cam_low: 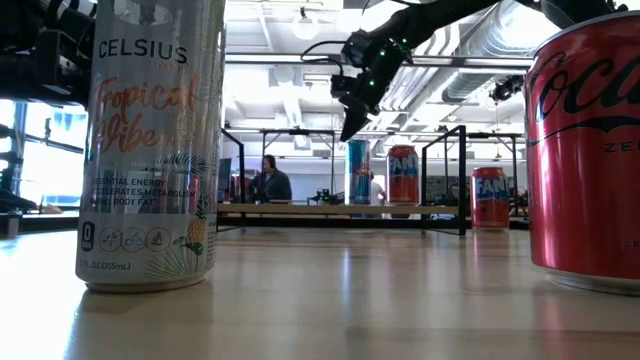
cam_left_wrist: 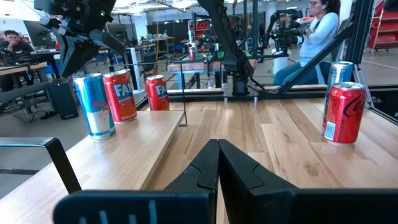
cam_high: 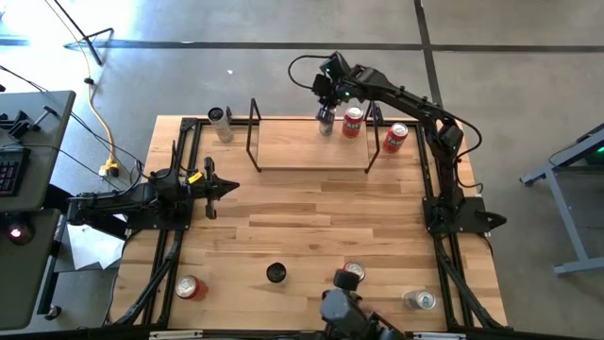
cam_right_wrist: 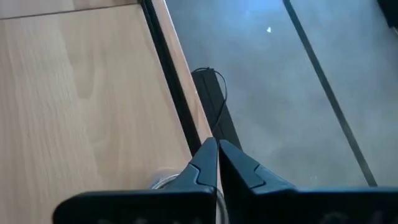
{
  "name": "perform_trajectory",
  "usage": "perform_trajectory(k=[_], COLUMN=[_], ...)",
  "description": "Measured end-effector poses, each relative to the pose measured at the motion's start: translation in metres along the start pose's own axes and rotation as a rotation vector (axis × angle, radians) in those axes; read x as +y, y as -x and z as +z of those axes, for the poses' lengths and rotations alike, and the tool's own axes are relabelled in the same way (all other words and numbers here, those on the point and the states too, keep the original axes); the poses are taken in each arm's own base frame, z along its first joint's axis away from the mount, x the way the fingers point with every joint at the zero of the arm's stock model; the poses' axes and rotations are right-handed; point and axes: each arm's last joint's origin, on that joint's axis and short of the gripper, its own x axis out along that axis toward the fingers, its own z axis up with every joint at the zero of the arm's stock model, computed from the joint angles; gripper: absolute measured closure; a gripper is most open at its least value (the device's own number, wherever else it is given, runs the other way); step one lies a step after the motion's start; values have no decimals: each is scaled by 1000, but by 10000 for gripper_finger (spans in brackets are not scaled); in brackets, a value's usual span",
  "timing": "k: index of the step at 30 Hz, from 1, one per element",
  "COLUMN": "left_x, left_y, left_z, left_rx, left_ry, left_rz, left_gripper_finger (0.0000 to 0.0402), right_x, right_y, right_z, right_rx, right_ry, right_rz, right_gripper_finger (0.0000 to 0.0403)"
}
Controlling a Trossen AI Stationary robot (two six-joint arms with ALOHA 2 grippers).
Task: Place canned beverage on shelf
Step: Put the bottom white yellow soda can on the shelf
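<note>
Right tool [cam_high: 327, 97] pinched closed, empty, above blue can [cam_high: 326, 121] stood on shelf [cam_high: 302, 144]; advise: lift straight, avoid nudging can. Left tool [cam_high: 226, 187] closed, idle on worktop [cam_high: 311, 227].

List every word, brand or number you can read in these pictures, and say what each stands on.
"CELSIUS", "Tropical Vibe": tall white can near the low camera; its small print is too blurred to read.
"Coca": red can beside it.
"FAN": orange can on the shelf.
"FAN": orange can off the shelf's end.
</note>
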Motion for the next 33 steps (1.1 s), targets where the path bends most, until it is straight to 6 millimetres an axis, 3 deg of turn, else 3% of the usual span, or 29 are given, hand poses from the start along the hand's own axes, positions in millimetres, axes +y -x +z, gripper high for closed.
perform_trajectory(k=[5, 9, 14, 17, 26, 33], left_x=[0, 0, 0, 0, 0, 0], left_y=[0, 0, 0, 0, 0, 0], left_z=[0, 0, 0, 0, 0, 0], left_rx=[1, 0, 0, 0, 0, 0], left_ry=[0, 0, 0, 0, 0, 0], left_rz=[0, 0, 0, 0, 0, 0], left_gripper_finger=[401, 401, 401, 401, 401, 401], right_x=[-5, -1, 24, 44, 109, 158], right_y=[17, 29, 16, 26, 68, 69], right_z=[15, 19, 4, -2, -59, -102], right_rx=[-77, -172, -182, -276, -533, -666], right_ry=[20, 23, 29, 58, 11, -17], right_rz=[-31, 47, 58, 31, 121, 237], right_gripper_finger=[403, 403, 403, 403, 403, 403])
